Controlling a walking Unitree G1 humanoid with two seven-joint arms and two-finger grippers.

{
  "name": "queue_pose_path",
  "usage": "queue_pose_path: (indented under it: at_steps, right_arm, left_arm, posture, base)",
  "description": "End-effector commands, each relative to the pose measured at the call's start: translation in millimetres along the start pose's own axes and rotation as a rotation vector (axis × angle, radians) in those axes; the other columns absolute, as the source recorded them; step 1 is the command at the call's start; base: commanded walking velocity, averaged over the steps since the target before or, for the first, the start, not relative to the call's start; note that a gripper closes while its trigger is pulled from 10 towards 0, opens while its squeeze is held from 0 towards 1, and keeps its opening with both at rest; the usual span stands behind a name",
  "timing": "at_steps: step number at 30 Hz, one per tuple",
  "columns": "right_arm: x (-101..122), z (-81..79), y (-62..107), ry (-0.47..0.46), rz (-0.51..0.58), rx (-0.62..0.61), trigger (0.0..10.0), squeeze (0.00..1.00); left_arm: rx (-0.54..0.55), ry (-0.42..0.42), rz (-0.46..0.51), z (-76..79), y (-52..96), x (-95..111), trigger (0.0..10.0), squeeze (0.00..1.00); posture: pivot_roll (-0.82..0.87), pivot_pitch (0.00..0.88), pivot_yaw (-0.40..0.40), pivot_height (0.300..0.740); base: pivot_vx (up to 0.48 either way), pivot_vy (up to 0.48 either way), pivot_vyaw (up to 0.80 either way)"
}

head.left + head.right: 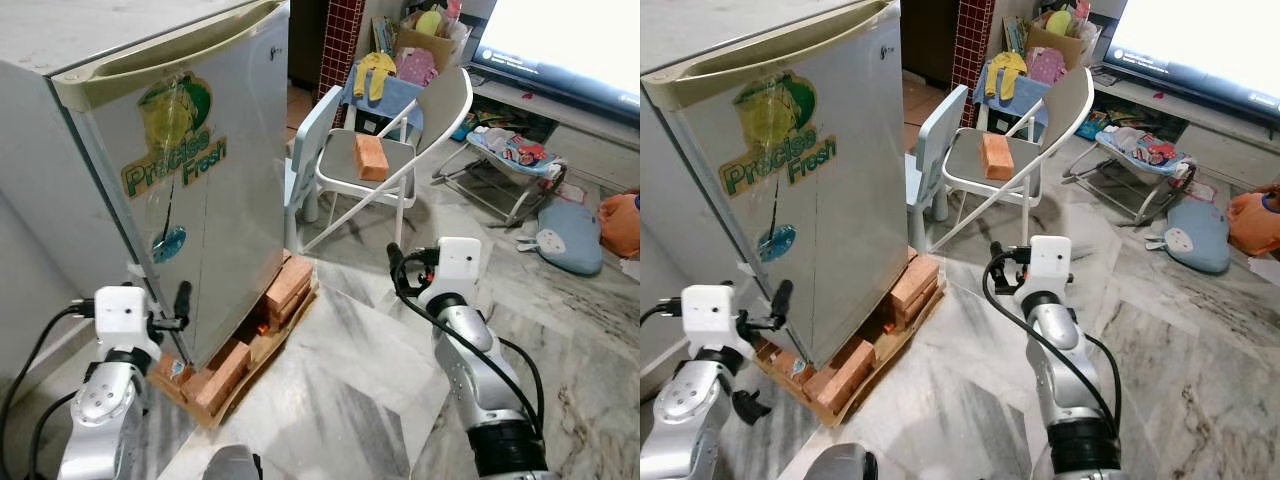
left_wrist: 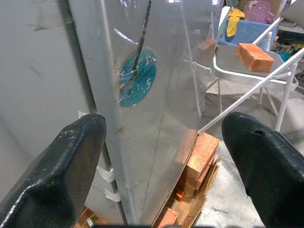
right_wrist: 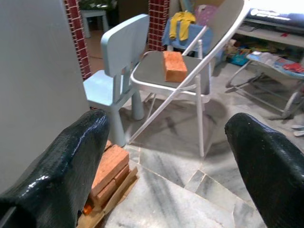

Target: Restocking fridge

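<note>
The left gripper (image 2: 161, 156) is spread wide and holds nothing; its two black fingers (image 2: 61, 166) frame the lower front corner of the fridge (image 1: 200, 200), close to the door's edge but not touching it. The right gripper (image 3: 166, 161) is also wide apart and empty, raised over the marble floor (image 1: 350, 380) and facing the chairs.

The fridge stands at the robot's left, door shut. It is a small silver-grey unit with a pale, curved handle strip (image 1: 170, 55) along the top of the door. A green and yellow "Precise Fresh" sticker (image 1: 175, 140) sits on the upper door, with a round teal sticker (image 2: 137, 78) lower down. The door's surface is glossy and mirrors the room. The unit rests on orange bricks (image 1: 290, 285) laid over a sheet of cardboard.

Beyond it stand a light blue child's chair (image 3: 116, 71) and a grey folding chair (image 1: 400, 150), which carries another brick (image 1: 370, 157) on its seat.
</note>
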State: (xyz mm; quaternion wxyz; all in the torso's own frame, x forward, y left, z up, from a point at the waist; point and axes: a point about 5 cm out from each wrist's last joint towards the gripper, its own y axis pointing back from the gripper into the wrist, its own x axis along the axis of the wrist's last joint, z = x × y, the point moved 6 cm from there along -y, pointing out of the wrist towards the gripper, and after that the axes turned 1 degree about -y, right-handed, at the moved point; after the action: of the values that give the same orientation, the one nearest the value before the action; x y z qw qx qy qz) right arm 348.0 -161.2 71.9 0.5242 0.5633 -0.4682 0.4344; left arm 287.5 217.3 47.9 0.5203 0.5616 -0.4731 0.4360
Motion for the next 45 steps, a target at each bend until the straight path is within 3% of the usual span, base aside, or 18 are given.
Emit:
queue_pose_path:
  at_steps: [1, 15, 19, 24, 28, 32, 38, 45]
  right_arm:
    - [1, -2.2, -2.1, -0.005, -0.002, 0.003, 10.0, 0.00]
    - [3, -2.5, -3.9, 0.001, 0.002, -0.001, 10.0, 0.00]
    - [1, -2.1, -3.8, 0.006, -0.005, -0.003, 10.0, 0.00]
    - [0, 1.1, -1.2, 0.013, -0.020, -0.018, 10.0, 0.00]
    - [-15, 11.4, 5.9, 0.042, -0.110, -0.070, 10.0, 0.00]
    - [-32, 28.2, 15.0, 0.085, -0.221, -0.144, 10.0, 0.00]
    - [-41, 24.4, 24.5, 0.102, -0.278, -0.098, 10.0, 0.00]
    - [-47, 21.6, 29.4, 0.082, -0.313, -0.093, 10.0, 0.00]
  left_arm:
    - [-0.021, -0.009, -0.010, 1.3, 0.8, -1, 10.0, 0.00]
    - [-0.074, -0.014, -0.012, 8.1, 3.0, -3, 10.0, 0.00]
    - [-0.091, -0.057, -0.009, 9.2, 3.7, -3, 10.0, 0.00]
    - [-0.066, -0.074, 0.019, 0.6, 2.0, 4, 10.0, 0.00]
    - [-0.029, -0.104, 0.018, -9.1, 1.2, 3, 10.0, 0.00]
    - [0.039, -0.154, 0.030, -21.6, -7.7, 8, 10.0, 0.00]
    - [-0.026, -0.174, 0.060, -16.0, -28.5, 23, 10.0, 0.00]
    - [0.011, -0.123, 0.064, -16.5, -36.0, 23, 10.0, 0.00]
  posture:
    - [0.17, 0.000, -0.067, 0.740]
    - [0.17, 0.000, -0.065, 0.740]
    - [0.17, 0.007, -0.066, 0.740]
    - [0.17, 0.014, -0.067, 0.740]
    - [0.17, 0.018, -0.070, 0.740]
    - [0.17, 0.025, -0.079, 0.740]
    - [0.17, 0.029, -0.077, 0.740]
    - [0.16, 0.027, -0.067, 0.740]
  base:
    - [0.000, 0.480, 0.00]
    - [0.000, 0.477, 0.00]
    - [0.000, 0.432, 0.00]
    - [0.000, 0.000, 0.00]
    - [0.000, 0.000, 0.00]
    - [0.000, 0.000, 0.00]
    - [0.000, 0.000, -0.53]
    - [0.000, 0.000, -0.80]
